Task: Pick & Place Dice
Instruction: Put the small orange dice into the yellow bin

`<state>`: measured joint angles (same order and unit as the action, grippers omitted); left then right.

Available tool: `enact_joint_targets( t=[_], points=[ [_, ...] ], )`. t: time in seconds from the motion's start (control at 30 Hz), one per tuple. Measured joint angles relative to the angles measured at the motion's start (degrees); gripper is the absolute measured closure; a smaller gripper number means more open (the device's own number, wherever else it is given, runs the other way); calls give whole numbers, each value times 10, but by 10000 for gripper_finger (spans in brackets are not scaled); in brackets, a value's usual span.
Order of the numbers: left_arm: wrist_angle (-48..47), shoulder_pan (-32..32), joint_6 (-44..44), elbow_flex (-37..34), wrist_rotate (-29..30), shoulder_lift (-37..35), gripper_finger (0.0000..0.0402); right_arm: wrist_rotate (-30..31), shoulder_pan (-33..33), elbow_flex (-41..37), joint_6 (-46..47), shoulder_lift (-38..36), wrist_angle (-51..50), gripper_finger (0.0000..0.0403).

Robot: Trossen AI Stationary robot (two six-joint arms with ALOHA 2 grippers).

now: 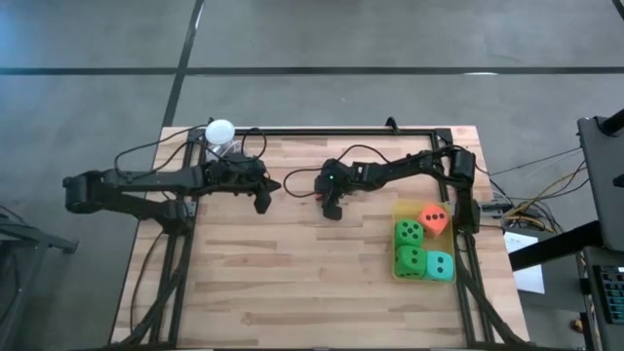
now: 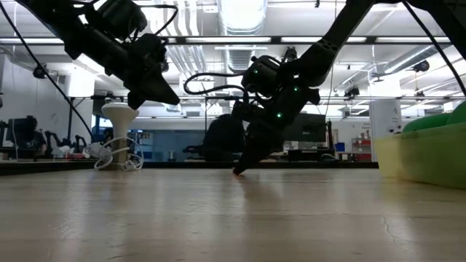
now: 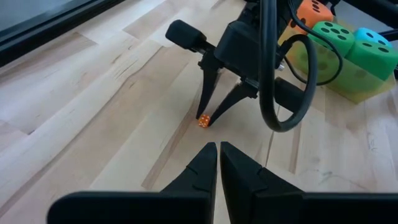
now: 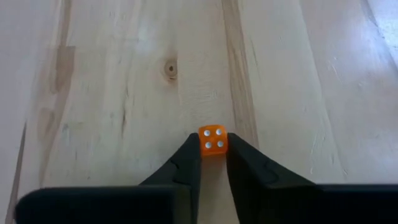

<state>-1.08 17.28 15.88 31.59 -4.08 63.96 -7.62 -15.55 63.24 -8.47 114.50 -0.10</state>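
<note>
Where wooden table (image 1: 292, 283) lies, grey floor (image 1: 390, 39) surrounds.

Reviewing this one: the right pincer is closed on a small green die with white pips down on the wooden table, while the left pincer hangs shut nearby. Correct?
Not quite. The small die between the right pincer's fingertips is orange, not green, as the right wrist view shows; the green ones are the large dice in the yellow tray. The rest holds: white pips, on the wooden table, left pincer shut nearby.
</note>
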Motion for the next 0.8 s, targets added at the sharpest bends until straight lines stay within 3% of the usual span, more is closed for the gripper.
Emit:
enact_joint_targets(
  t=[0.1,0.4,0.8],
  points=[
    [0,0,2,0,0,0,376,0,0,0,8,0,0,365],
    [0,0,2,0,0,0,376,-1,0,0,35,-2,-13,366],
    [-4,0,1,0,0,0,376,-3,20,-1,78,-102,-168,366]
  ],
)
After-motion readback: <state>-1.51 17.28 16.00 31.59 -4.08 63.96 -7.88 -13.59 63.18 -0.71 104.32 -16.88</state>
